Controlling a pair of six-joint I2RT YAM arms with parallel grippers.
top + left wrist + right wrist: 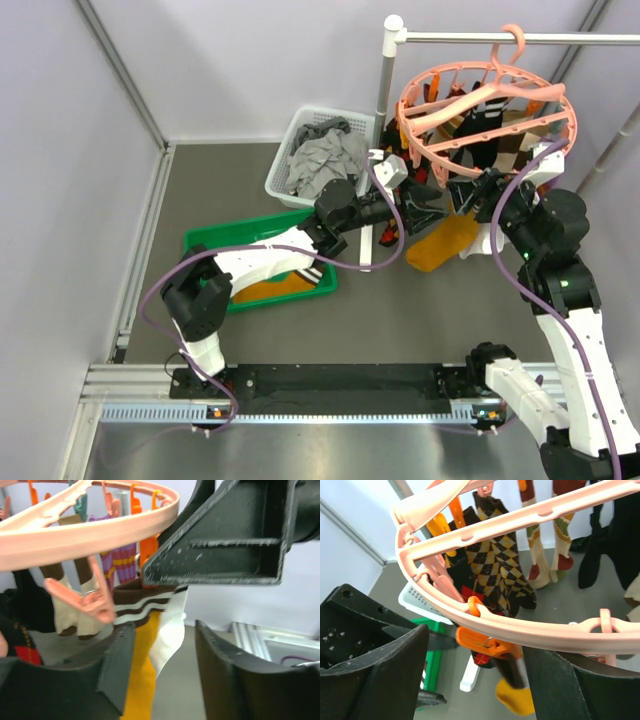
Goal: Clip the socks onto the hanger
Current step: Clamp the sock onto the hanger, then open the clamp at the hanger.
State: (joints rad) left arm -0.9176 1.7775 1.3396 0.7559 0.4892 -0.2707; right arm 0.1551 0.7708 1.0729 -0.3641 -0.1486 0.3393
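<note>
Mustard sock [140,680], striped cuff: hangs long-axis upright beneath the hanger [75,535] rim, directly ahead of left claw [162,630], fingers apart.

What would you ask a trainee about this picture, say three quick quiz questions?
1. True or false: the hanger hangs by its hook from the white rail.
2. In the right wrist view, what colour is the clip on the rim between the fingers of the right gripper? A green, B orange, C blue.
3. Fill in: the grey garments lie in the white ____.

Key: 1 true; 2 B; 3 basket.
</note>
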